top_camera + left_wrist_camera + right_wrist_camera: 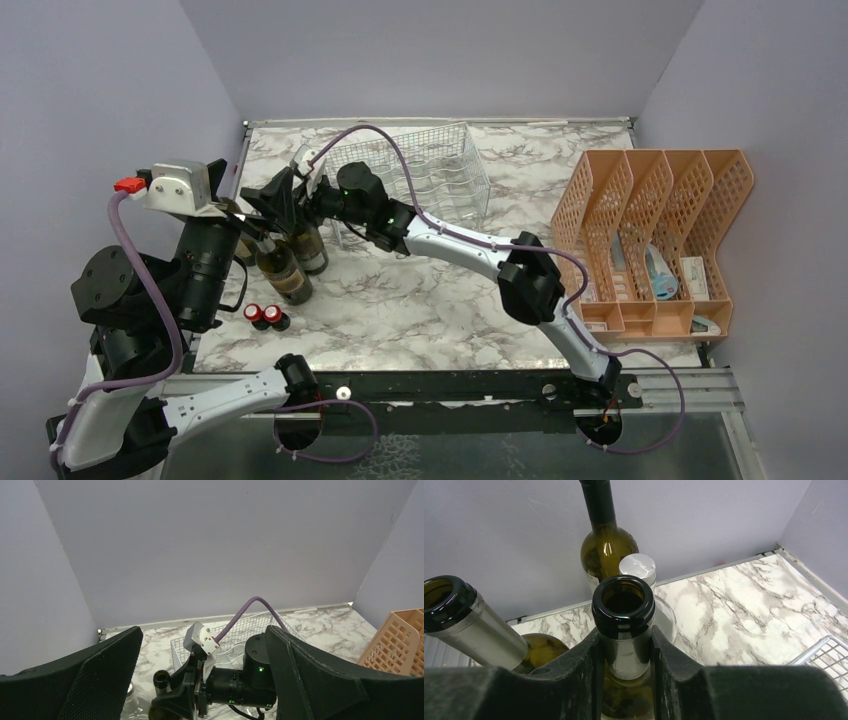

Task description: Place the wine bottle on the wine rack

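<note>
My right gripper is shut on the neck of an open green wine bottle, one finger on each side just below the lip. In the top view the right gripper reaches across to a cluster of upright bottles at the table's left. The white wire wine rack stands behind the right arm at the back middle, with no bottles showing in it. It also shows in the left wrist view. My left gripper is open and empty beside the cluster, and its wide-apart fingers frame the right gripper.
Round the held bottle stand another open bottle, a dark bottle and a clear silver-capped one. Two small red-capped things lie near the front left. An orange divider tray stands at the right. Walls close the left, back and right.
</note>
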Motion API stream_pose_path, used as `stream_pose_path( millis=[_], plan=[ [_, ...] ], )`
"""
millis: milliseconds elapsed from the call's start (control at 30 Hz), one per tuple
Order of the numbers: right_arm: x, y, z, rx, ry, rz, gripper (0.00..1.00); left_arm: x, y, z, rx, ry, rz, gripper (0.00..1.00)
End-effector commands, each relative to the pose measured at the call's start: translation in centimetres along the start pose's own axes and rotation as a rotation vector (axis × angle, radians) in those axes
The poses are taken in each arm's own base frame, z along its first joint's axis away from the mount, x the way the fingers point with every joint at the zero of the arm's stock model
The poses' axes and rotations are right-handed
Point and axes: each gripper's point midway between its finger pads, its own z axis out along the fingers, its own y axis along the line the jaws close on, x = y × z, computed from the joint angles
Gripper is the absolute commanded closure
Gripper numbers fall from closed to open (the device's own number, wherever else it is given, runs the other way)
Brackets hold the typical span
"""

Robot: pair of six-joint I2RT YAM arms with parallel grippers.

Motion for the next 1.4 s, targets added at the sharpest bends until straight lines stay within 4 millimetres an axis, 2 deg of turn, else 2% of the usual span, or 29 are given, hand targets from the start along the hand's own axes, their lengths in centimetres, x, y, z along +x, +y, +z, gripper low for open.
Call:
stream_pose_path(
  millis=[0, 233, 433, 600, 800, 900, 967, 1133, 1367],
  plan=[
    [-2.6, 1.6, -0.6, 0.009, -0.053, -0.059, 0.73, 0.4, 0.2, 0.1, -0.021, 0.015, -0.002, 0.01],
    [-3.9, 1.9, -2.7, 0.071, -0.041, -0.068, 0.83, 0.6, 0.1, 0.0, -0.015, 0.018, -0.007, 0.01],
    [-5.8, 1.8, -5.3, 0.117, -0.069, -0.039, 0.89, 0.8, -0.1, -0.1, -0.003, 0.021, -0.016, 0.01],
    [-5.8, 2.2, -7.8, 0.121, -0.061, -0.02, 0.92, 1.6, -0.7, 0.0, 0.018, 0.032, -0.016, 0.01],
    [-5.5, 2.5, -11.7, 0.146, -0.058, 0.015, 0.94, 2.6, -2.4, 0.2, 0.091, 0.046, -0.019, 0.01],
    [-5.6, 2.6, -14.2, 0.17, -0.069, 0.04, 0.95, 3.7, -4.1, 0.2, 0.16, 0.06, -0.031, 0.01],
    [-6.1, 2.8, -16.1, 0.185, -0.078, 0.057, 0.96, 5.4, -5.7, 0.4, 0.208, 0.092, -0.038, 0.01],
    [-4.9, 2.5, -20.8, 0.257, -0.058, 0.112, 0.97, 9.0, -9.3, 0.2, 0.334, 0.15, -0.082, 0.01],
    [-4.8, 2.0, -27.5, 0.372, -0.06, 0.197, 0.99, 14.8, -13.8, -1.4, 0.536, 0.206, -0.107, 0.01]
  ],
)
